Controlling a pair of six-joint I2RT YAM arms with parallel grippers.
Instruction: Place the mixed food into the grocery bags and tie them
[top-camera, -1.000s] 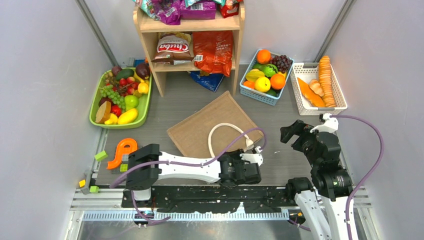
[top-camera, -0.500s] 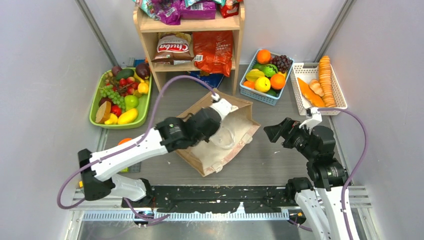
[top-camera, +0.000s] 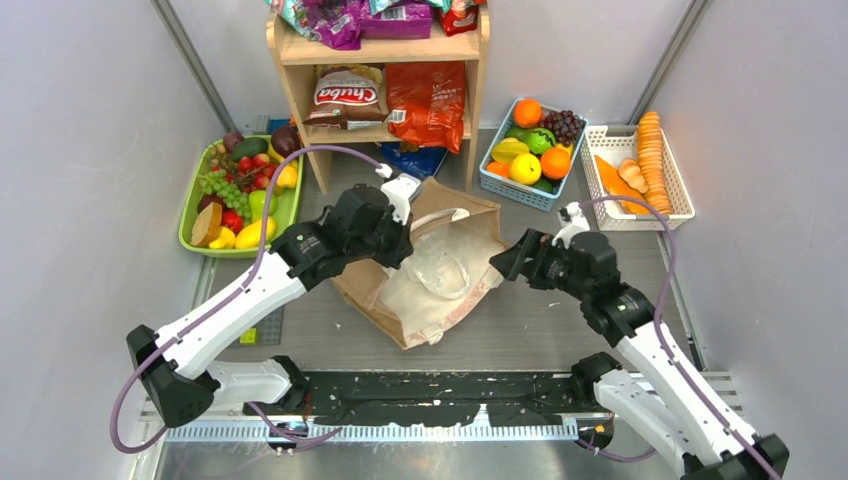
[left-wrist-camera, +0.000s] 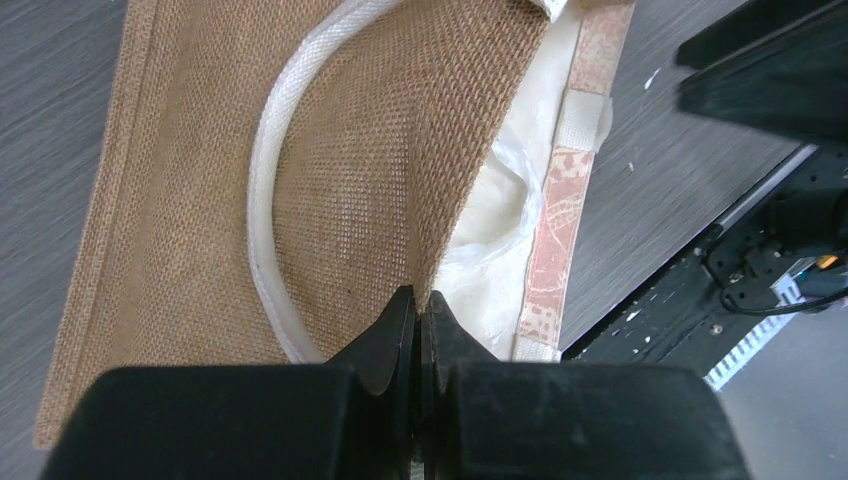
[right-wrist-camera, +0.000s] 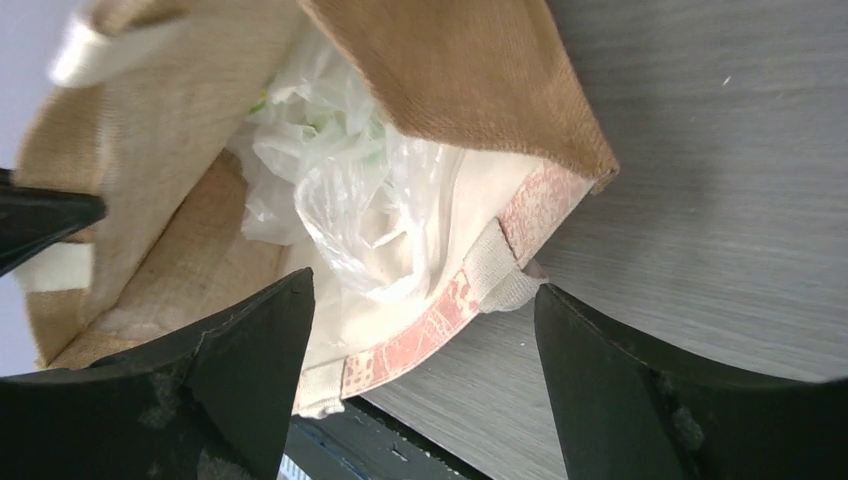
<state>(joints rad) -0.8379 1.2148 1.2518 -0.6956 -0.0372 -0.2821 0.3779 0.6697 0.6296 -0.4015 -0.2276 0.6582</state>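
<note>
Right gripper (top-camera: 505, 256) has swung left, reaching low toward the burlap tote (top-camera: 452, 198).

Top view: purple snack packets (top-camera: 340, 20) on the shelf's (top-camera: 380, 50) top tier are cut off by the upper edge, and the left arm (top-camera: 330, 245) covers the burlap tote's (top-camera: 470, 205) left rim. Right wrist view: the clear plastic bag (right-wrist-camera: 340, 190) hides the tote's interior, and its own contents are indistinct.

Left tool (left-wrist-camera: 420, 305) pinched tight, right tool (right-wrist-camera: 422, 290) spread wide, both arms outstretched.
</note>
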